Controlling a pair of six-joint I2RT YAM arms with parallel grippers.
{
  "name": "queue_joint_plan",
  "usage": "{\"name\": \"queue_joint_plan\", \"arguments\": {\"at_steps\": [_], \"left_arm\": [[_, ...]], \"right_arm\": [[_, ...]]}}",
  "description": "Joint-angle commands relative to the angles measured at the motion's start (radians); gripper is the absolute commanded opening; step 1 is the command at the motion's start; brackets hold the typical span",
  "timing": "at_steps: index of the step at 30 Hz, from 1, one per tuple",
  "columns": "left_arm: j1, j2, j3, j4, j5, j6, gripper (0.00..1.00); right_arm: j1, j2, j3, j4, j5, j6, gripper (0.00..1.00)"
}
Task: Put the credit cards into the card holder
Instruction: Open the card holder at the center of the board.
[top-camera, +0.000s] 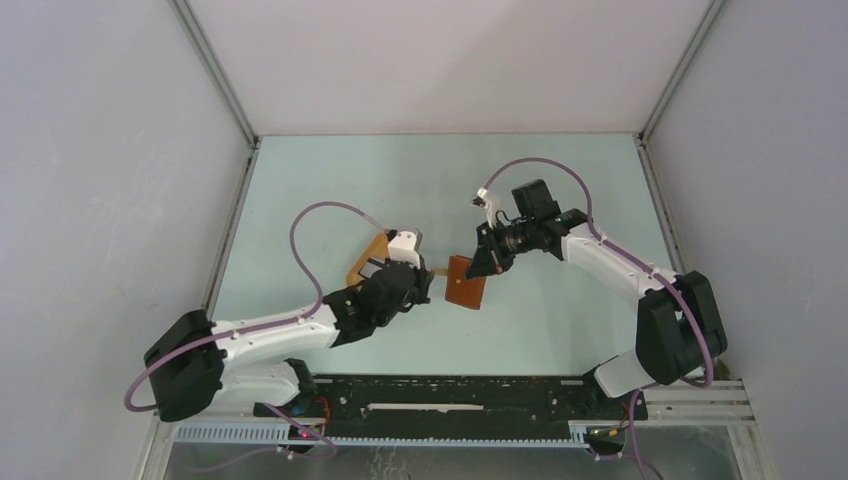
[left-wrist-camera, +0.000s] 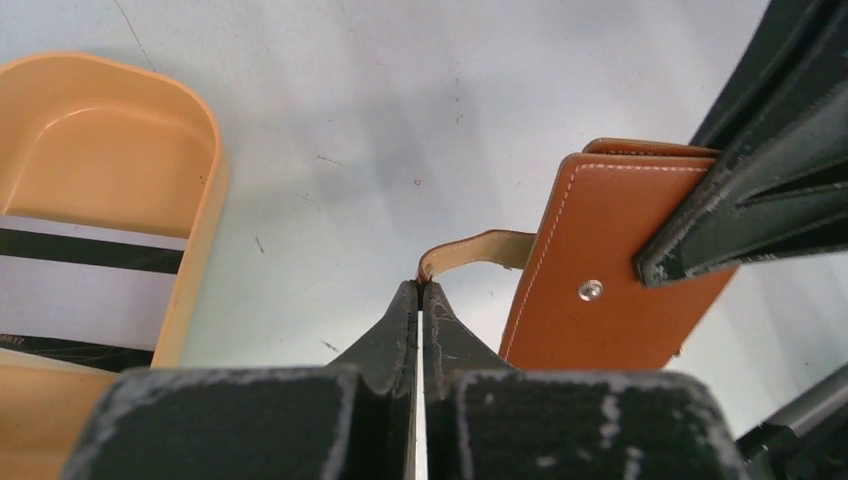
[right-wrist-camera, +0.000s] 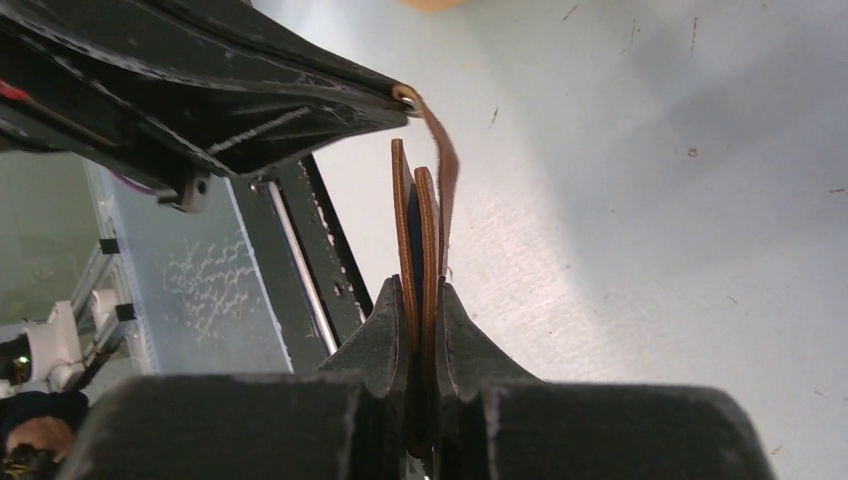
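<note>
I read left gripper (left-wrist-camera: 421, 297) pinched shut on closure strap (left-wrist-camera: 478, 246) of card holder (left-wrist-camera: 600, 262). Right gripper (right-wrist-camera: 424, 300) clamped on holder's folded leaves, seen edge-on in right wrist view. Left wrist and top views show striped credit card (left-wrist-camera: 85, 300) in orange tray (left-wrist-camera: 205, 180), left of holder.

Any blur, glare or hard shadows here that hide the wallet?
Top view: even light, soft shadows, wallet small but sharp. Left wrist view: strap and left pincer crisp; a broad soft shadow on the table. Right wrist view: right pincer slightly blurred at its near body, pale bright patch beyond, no glare hiding anything.
</note>
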Motion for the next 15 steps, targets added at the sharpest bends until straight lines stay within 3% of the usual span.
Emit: {"name": "queue_joint_plan", "arguments": {"at_steps": [1, 15], "left_arm": [[0.02, -0.12, -0.074, 0.059, 0.058, 0.029, 0.03], [0.093, -0.587, -0.356, 0.185, 0.439, 0.133, 0.79]], "right_arm": [[0.005, -0.031, 0.026, -0.06, -0.021, -0.142, 0.0], [0.023, -0.12, 0.017, -0.255, -0.146, -0.692, 0.0]]}}
